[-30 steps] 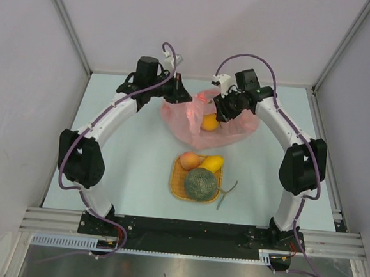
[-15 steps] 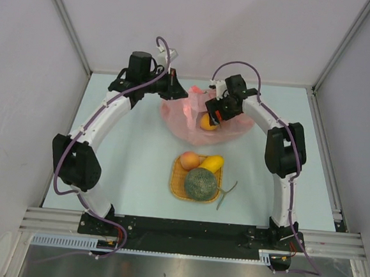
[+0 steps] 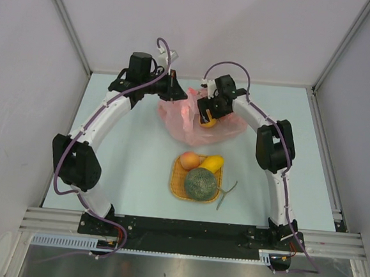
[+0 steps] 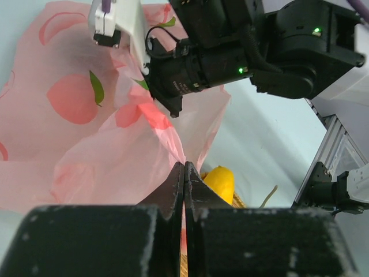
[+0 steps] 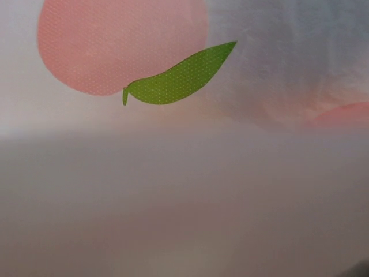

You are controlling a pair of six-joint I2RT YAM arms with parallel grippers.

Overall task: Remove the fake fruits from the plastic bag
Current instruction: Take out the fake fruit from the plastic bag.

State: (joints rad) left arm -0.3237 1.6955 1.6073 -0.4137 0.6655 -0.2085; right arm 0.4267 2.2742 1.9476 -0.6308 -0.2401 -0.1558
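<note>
The pink plastic bag lies at the far middle of the table. My left gripper is shut on its upper left edge; in the left wrist view the jaws pinch the thin film. My right gripper reaches down into the bag mouth, right at a small orange fruit. Bag film with a printed green leaf covers the whole right wrist view, so those fingers are hidden. The melon, mango and a peach-coloured fruit rest on the woven mat.
The melon's stem trails onto the table right of the mat. The two arms stand close together over the bag. White walls and metal rails enclose the table. The mango shows past the left fingers.
My right arm has swung left and further into the bag, onto the orange fruit. My left arm drew back and left a little with the bag edge, then held still.
</note>
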